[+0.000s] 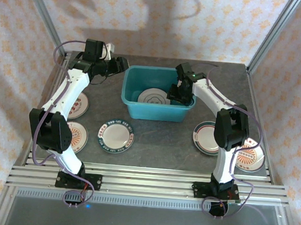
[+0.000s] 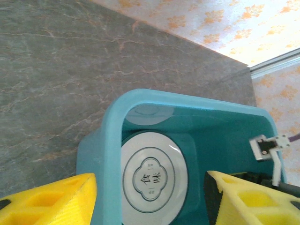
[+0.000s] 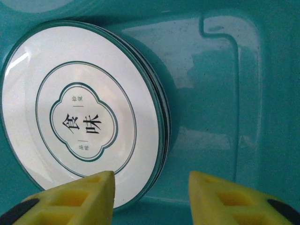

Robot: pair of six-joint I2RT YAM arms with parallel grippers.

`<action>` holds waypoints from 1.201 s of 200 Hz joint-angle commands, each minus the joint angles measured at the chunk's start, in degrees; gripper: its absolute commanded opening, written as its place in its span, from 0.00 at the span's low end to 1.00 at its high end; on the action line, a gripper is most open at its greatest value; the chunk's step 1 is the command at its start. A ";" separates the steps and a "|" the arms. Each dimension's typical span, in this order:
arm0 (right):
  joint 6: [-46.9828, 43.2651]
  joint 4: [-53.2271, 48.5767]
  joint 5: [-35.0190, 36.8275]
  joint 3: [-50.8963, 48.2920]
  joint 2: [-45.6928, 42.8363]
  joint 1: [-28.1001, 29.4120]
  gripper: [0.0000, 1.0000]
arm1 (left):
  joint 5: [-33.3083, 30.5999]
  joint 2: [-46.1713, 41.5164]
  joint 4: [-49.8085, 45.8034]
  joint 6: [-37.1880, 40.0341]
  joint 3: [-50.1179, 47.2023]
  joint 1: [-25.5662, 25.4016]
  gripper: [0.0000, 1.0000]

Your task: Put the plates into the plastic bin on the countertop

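Note:
The teal plastic bin stands mid-countertop, with a stack of white plates with thin green rings lying flat inside. My right gripper reaches down into the bin at its right side. In the right wrist view it is open just above the stack, one yellow finger over the stack's edge, nothing held. My left gripper hovers open by the bin's back-left corner. From the left wrist view it looks down on the bin's rim and the plate.
On the dark countertop lie loose plates: a teal-rimmed one, two red-patterned ones at left, and at right one green-rimmed and one red. Aluminium rails frame the surface.

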 commanded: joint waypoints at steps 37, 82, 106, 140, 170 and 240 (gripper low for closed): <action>-2.64 -1.95 2.01 1.22 -10.69 0.91 0.51 | -10.63 -5.98 -8.26 -1.78 -4.04 3.34 0.62; -7.00 0.12 1.57 0.66 -17.52 0.98 0.53 | -17.12 -9.31 -16.70 -1.64 -11.24 5.61 0.63; -8.63 0.33 1.93 2.75 -18.16 0.89 0.53 | -19.90 -9.96 -19.14 -1.50 -16.66 5.72 0.64; -10.15 0.34 1.46 5.05 -17.90 0.84 0.53 | -18.46 -10.08 -20.35 0.82 -23.13 5.89 0.65; -10.79 0.66 1.23 4.93 -18.32 0.84 0.54 | -17.41 -10.05 -22.35 5.25 -27.31 5.90 0.65; -11.15 1.16 1.61 2.75 -19.30 0.74 0.54 | -12.79 -6.77 -18.64 9.03 -36.96 5.88 0.68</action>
